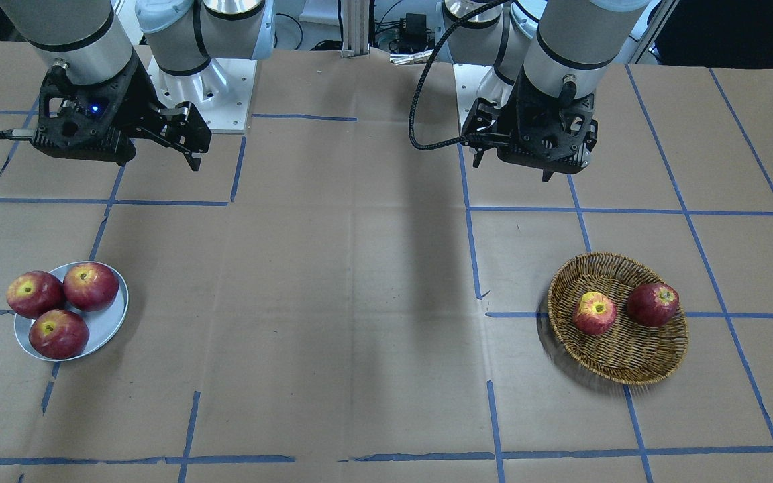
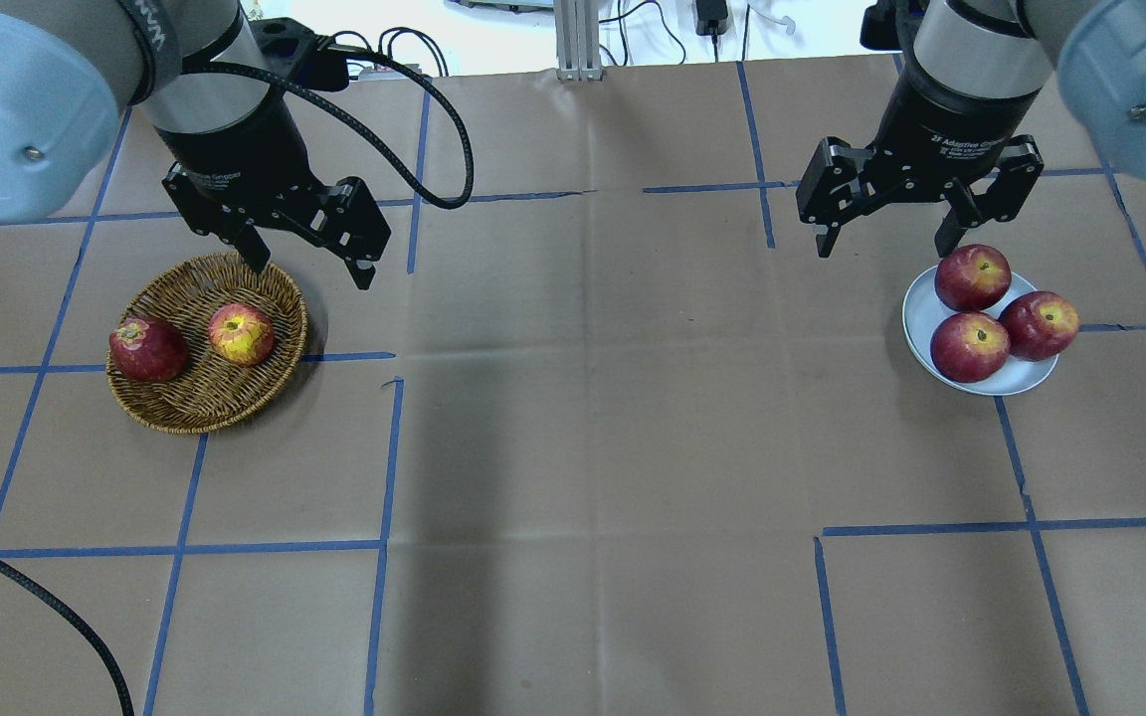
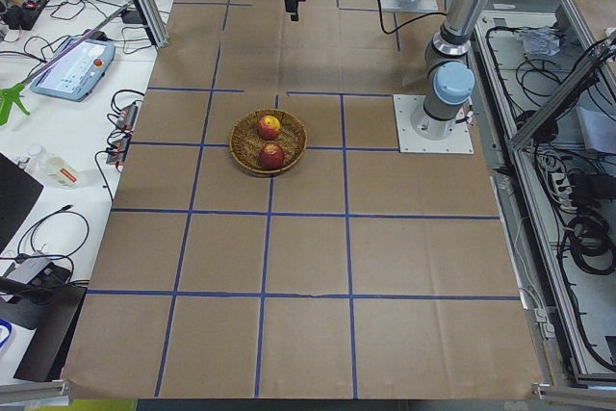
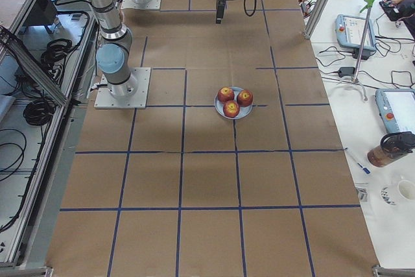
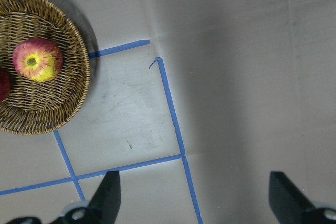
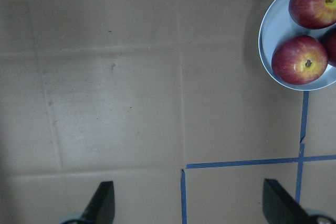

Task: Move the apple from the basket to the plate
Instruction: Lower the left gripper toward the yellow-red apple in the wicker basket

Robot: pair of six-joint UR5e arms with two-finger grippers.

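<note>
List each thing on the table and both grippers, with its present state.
Lighter apple: in the basket, stem hollow up, not held.
Darker apple: in the basket, not held.
Basket: upright, holding two apples.
Plate: holding three apples.
Left gripper: open, empty, above the table by the basket.
Right gripper: open, empty, above the table by the plate.

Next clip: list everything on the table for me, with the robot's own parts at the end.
wicker basket: one, tan-brown, robot's left side of the table.
streaked apple: one, red with yellow-orange, in the basket.
dark apple: one, deep red, in the basket beside the streaked one.
plate: one, pale grey-blue, robot's right side.
plate apples: three, deep red with yellow tops, clustered on the plate.
tape grid: blue lines, across the brown table cover.
left gripper: one, black, open, near the basket.
right gripper: one, black, open, near the plate.
</note>
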